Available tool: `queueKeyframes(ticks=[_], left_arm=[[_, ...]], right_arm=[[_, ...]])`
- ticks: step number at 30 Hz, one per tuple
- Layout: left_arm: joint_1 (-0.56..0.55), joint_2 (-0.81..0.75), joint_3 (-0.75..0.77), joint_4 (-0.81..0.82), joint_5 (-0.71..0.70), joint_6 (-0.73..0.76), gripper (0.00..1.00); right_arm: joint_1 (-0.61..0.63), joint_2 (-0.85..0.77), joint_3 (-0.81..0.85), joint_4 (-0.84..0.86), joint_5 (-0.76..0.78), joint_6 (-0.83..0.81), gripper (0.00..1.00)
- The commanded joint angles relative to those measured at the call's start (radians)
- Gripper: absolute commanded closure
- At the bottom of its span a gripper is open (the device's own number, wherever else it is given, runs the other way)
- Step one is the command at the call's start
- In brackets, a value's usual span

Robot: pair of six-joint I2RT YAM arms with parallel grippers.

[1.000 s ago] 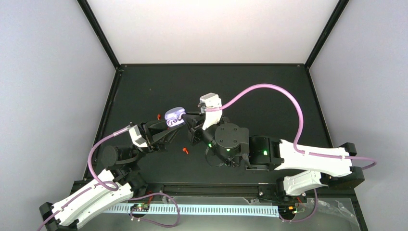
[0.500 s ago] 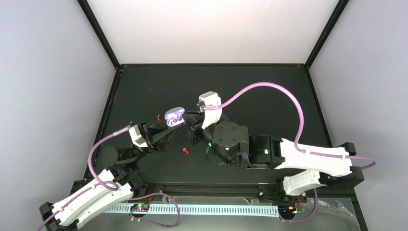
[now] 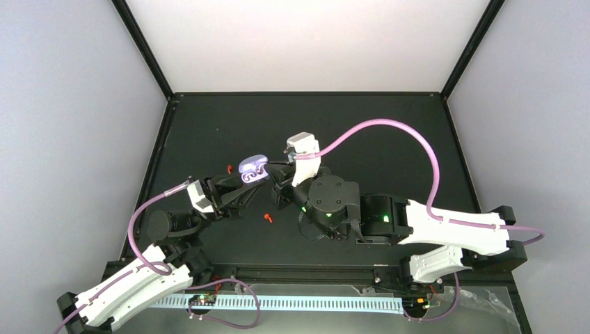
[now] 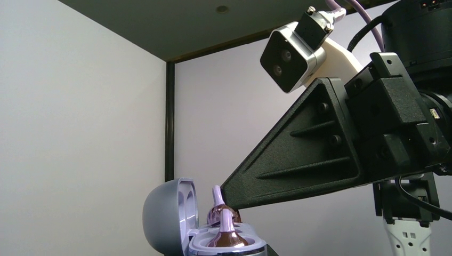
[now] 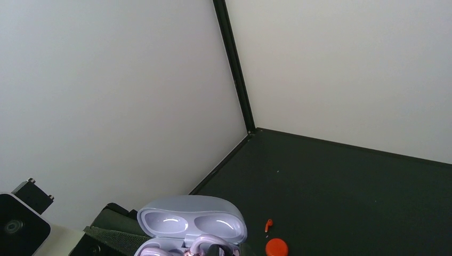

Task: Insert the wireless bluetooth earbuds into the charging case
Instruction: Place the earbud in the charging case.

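With the left gripper (image 3: pixel 243 182) clamped on the open case (image 3: pixel 252 167), the right gripper (image 4: pixel 226 198), jaws' state unclear, should press the bud (image 4: pixel 215 215) gently straight down into its socket.

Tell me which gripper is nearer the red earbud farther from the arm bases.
Left. The left gripper holds the case just beside the red earbud; the right gripper is beyond the case from it.

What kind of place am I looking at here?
Probably a robotics test booth: a matte black tabletop boxed in by plain white wall panels, with two white-and-black robot arms bolted at its near edge, one holding an open lavender earbud case.
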Motion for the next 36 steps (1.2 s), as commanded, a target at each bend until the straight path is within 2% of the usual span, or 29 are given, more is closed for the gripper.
queueKeyframes(ticks=[1, 5, 17, 28, 29, 30, 32, 36], left_arm=[[0.003, 0.009, 0.008, 0.041, -0.005, -0.007, 0.98], [0.002, 0.013, 0.01, 0.046, -0.002, -0.009, 0.98], [0.003, 0.022, 0.016, 0.051, 0.004, -0.023, 0.98], [0.003, -0.013, -0.012, 0.025, 0.014, -0.065, 0.99], [0.003, -0.017, -0.012, 0.018, 0.028, -0.068, 0.98], [0.003, -0.031, -0.007, -0.009, 0.077, -0.088, 0.99], [0.003, -0.039, -0.004, -0.023, 0.137, -0.112, 0.98], [0.003, -0.051, -0.005, -0.028, 0.233, -0.175, 0.98]], right_arm=[[-0.002, 0.003, 0.032, -0.021, -0.004, -0.01, 0.94], [-0.002, 0.01, 0.042, -0.048, 0.003, -0.011, 0.99], [-0.002, 0.008, 0.05, -0.095, -0.005, -0.012, 0.98], [-0.002, -0.104, 0.052, -0.165, -0.016, -0.024, 0.81], [-0.002, -0.119, 0.054, -0.174, -0.045, -0.045, 0.78], [-0.002, -0.167, 0.07, -0.202, -0.162, -0.133, 0.72], [-0.002, -0.198, 0.102, -0.24, -0.292, -0.204, 0.66], [-0.004, -0.183, 0.234, -0.434, -0.519, -0.258, 0.54]])
